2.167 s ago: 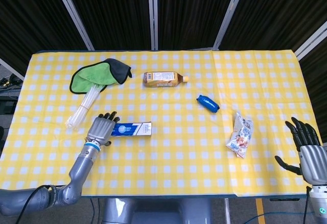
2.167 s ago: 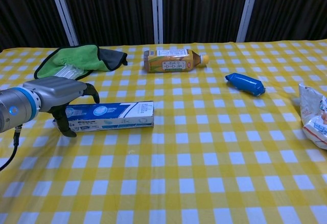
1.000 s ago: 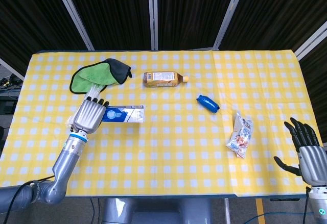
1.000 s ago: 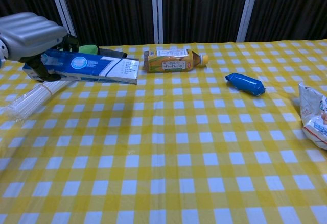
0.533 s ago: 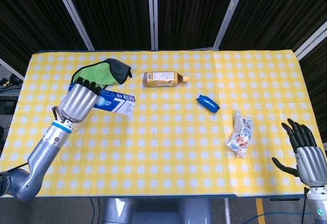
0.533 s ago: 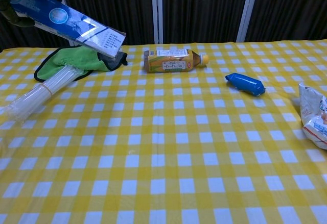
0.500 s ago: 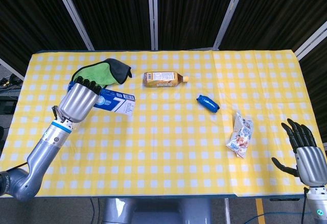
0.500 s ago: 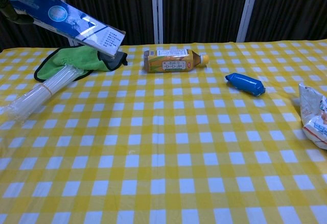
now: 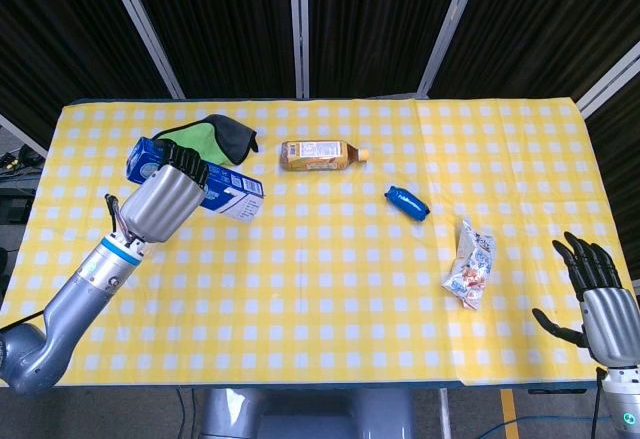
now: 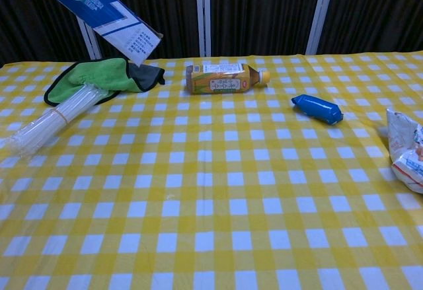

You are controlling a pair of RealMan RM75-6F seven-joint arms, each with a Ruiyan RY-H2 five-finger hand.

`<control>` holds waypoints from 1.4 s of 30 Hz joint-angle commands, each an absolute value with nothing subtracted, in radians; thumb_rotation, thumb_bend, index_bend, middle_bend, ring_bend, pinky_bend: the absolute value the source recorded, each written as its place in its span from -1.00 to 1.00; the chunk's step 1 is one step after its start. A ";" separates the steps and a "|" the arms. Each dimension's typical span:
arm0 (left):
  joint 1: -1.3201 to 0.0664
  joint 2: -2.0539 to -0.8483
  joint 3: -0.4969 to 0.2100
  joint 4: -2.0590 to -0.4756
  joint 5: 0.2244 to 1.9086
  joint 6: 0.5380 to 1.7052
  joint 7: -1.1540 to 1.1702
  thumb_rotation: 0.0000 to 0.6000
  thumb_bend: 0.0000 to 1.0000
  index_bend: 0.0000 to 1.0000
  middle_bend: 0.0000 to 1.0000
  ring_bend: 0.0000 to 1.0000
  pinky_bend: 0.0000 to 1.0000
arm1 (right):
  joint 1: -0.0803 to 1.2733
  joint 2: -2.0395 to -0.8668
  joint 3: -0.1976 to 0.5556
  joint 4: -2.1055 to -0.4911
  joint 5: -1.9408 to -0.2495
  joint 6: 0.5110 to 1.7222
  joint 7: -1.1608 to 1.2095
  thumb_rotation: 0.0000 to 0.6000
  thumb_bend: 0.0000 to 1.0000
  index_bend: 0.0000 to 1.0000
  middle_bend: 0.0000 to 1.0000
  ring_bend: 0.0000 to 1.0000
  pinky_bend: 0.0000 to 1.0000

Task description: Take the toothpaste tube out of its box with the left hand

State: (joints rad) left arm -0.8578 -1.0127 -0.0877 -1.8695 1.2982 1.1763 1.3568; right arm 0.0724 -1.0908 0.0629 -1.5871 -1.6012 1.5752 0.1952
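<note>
Toothpaste box point(image 9: 215, 191) is up in the air, well above the table point(image 9: 330, 289), with its open end tipped down. My left hand point(image 9: 165, 202) wraps around it. I should tip it more and shake gently so the tube slides out. I can't see the tube yet. My right hand point(image 9: 600, 304) holds nothing, fingers spread.
</note>
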 commanded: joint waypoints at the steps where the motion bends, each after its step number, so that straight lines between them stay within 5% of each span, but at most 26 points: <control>1: -0.865 -1.002 -0.087 -1.878 1.311 1.172 1.380 1.00 -0.10 0.05 -0.31 -0.21 -0.26 | 0.072 -1.090 0.063 -1.587 -1.600 1.575 0.195 1.00 -0.82 -0.84 -1.00 -1.00 -1.00; 42: -0.840 -0.926 -0.158 -1.951 1.349 1.197 1.379 1.00 -0.10 -0.06 -0.39 -0.32 -0.33 | 0.072 -1.088 0.065 -1.590 -1.597 1.575 0.198 1.00 -0.82 -0.84 -1.00 -1.00 -1.00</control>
